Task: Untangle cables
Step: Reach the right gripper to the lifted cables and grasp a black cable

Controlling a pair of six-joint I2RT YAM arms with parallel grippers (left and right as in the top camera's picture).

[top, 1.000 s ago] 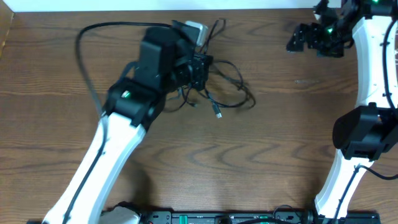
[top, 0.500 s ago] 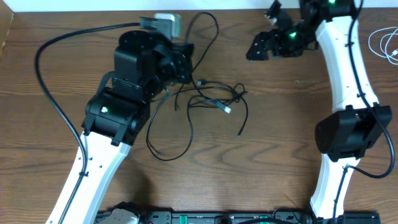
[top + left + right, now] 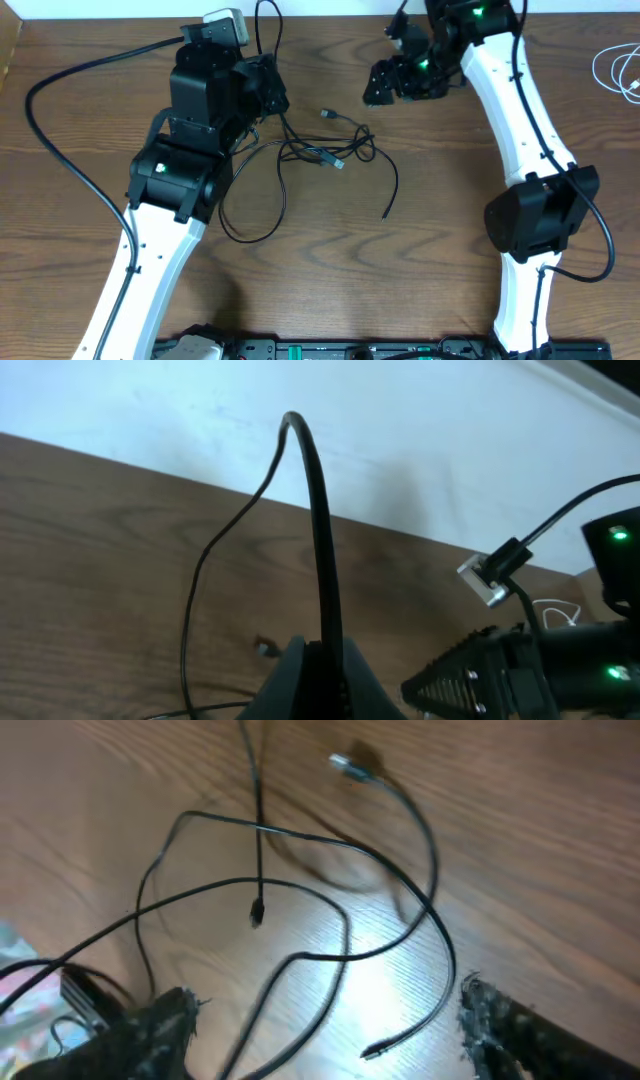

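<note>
Several thin black cables lie loosely tangled on the wooden table between the arms. One loose plug end trails toward the front. My left gripper is shut on one black cable, which arches up over the table's back edge. The left wrist view shows that cable pinched in the closed jaws. My right gripper is open and empty, just above and right of the tangle. The right wrist view shows the cables on the wood between its spread fingers. A white cable lies coiled at the far right edge.
The table's back edge meets a white wall just behind the left gripper. The right gripper's silver wrist camera shows in the left wrist view. Bare wood stretches in front of the tangle.
My left gripper has pulled its cable left and toward the back, spreading the tangle out. My right arm has swung left from the far right corner toward the cables.
</note>
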